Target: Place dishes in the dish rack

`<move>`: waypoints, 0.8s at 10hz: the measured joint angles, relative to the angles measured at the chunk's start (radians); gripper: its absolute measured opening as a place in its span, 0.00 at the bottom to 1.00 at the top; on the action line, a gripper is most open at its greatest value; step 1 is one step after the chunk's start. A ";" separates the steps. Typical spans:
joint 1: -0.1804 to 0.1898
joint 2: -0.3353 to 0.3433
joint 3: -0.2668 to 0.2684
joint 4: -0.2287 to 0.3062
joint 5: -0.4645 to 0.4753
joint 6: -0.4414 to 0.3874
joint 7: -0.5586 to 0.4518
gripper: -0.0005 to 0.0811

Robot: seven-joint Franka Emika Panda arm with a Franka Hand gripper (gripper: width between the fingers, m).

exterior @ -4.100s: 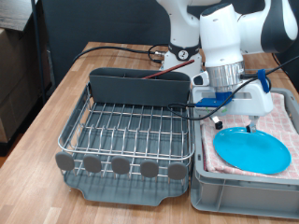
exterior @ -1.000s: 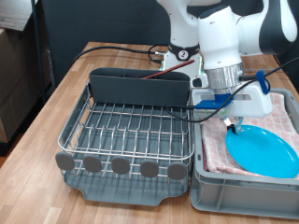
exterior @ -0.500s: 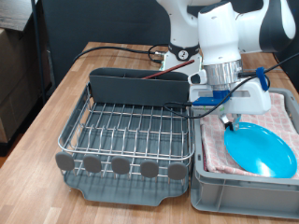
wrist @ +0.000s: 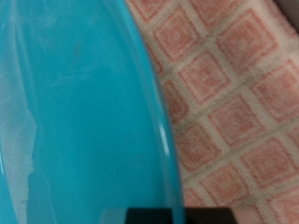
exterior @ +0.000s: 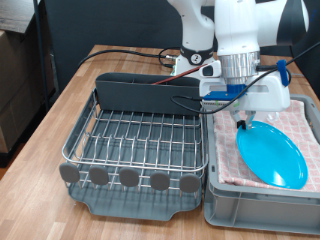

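A round light-blue plate (exterior: 272,154) tilts up on edge at the exterior view's right. The silver wire dish rack (exterior: 140,140) stands beside it.

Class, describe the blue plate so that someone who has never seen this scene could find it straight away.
Start at the silver wire dish rack on the wooden table, then move to the grey bin at its side, towards the exterior view's right. On the bin's pink checkered cloth, the light-blue plate is tilted up, its raised edge at the end effector. It is the only round, glossy blue thing there.
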 joint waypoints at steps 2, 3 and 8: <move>0.000 -0.041 -0.027 -0.017 -0.119 -0.031 0.071 0.04; 0.000 -0.060 -0.042 -0.023 -0.204 -0.052 0.122 0.04; -0.016 -0.180 -0.077 -0.020 -0.665 -0.230 0.392 0.04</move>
